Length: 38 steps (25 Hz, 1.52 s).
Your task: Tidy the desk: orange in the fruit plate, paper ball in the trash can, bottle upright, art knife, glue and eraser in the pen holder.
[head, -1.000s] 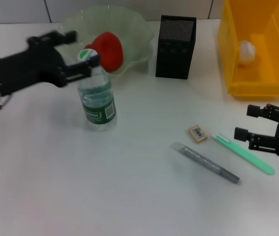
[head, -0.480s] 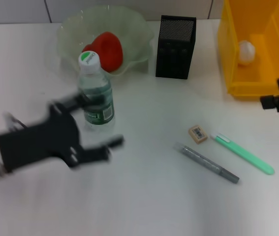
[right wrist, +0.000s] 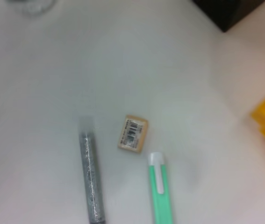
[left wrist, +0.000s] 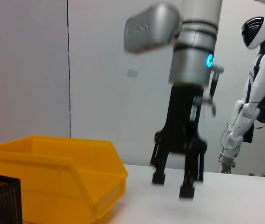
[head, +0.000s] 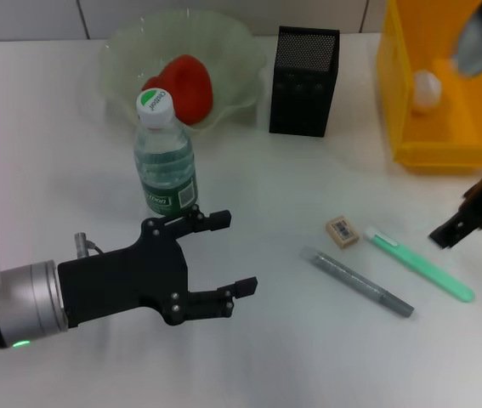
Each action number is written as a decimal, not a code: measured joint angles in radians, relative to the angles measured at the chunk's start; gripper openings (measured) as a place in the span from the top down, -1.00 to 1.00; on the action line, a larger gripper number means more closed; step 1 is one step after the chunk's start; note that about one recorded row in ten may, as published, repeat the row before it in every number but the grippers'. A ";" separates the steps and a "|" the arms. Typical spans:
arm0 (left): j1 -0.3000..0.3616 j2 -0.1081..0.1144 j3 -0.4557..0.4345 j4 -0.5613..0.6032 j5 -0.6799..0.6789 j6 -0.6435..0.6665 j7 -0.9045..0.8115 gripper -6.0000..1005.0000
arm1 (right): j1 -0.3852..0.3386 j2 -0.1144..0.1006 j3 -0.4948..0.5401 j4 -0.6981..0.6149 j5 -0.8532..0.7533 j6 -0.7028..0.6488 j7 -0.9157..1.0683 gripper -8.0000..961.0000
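The bottle (head: 166,157) stands upright on the table. My left gripper (head: 234,253) is open and empty, in front of the bottle and apart from it. The orange (head: 188,85) lies in the fruit plate (head: 249,53). The paper ball (head: 426,89) lies in the yellow trash can (head: 411,153). The eraser (head: 342,231), the green art knife (head: 419,265) and the grey glue stick (head: 361,282) lie on the table; all three show in the right wrist view (right wrist: 133,133) (right wrist: 160,193) (right wrist: 91,172). My right gripper (head: 466,219) hangs open above the table just right of the knife, and shows in the left wrist view (left wrist: 172,184).
The black mesh pen holder (head: 304,81) stands between the fruit plate and the trash can. The table's white surface (head: 309,357) lies in front of the tools.
My left gripper has left the bottle's cap and moved toward the table's front, open. My right arm swung up over the trash can, then its gripper came down beside the knife.
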 joint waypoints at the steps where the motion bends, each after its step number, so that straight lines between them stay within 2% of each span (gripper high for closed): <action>1: 0.000 0.000 0.000 0.002 0.000 0.000 0.002 -0.71 | -0.004 0.000 -0.042 0.021 -0.001 0.034 0.005 -0.70; 2: -0.002 -0.001 0.001 0.003 0.000 0.001 0.002 -0.71 | -0.009 0.001 -0.099 0.054 -0.001 0.082 0.009 -0.70; 7: -0.005 -0.001 -0.001 -0.002 -0.001 0.001 0.002 -0.71 | 0.002 0.002 -0.199 0.152 0.001 0.172 0.040 -0.70; 19: -0.011 -0.001 0.001 -0.006 -0.001 -0.007 0.001 -0.71 | 0.030 0.003 -0.226 0.268 0.035 0.261 0.085 -0.70; 25: -0.012 -0.001 0.002 -0.007 -0.001 -0.007 0.001 -0.71 | 0.029 0.004 -0.227 0.273 0.036 0.267 0.089 -0.39; 27: -0.013 -0.001 0.001 -0.007 -0.001 -0.006 0.001 -0.71 | 0.030 0.004 -0.227 0.274 0.037 0.272 0.095 0.03; 32: -0.014 -0.001 -0.001 -0.007 -0.001 -0.006 0.001 -0.71 | 0.031 0.004 -0.228 0.284 0.039 0.278 0.098 0.25; 38: -0.016 -0.001 -0.002 -0.007 -0.001 -0.008 0.001 -0.71 | 0.034 0.004 -0.228 0.306 0.061 0.288 0.098 0.25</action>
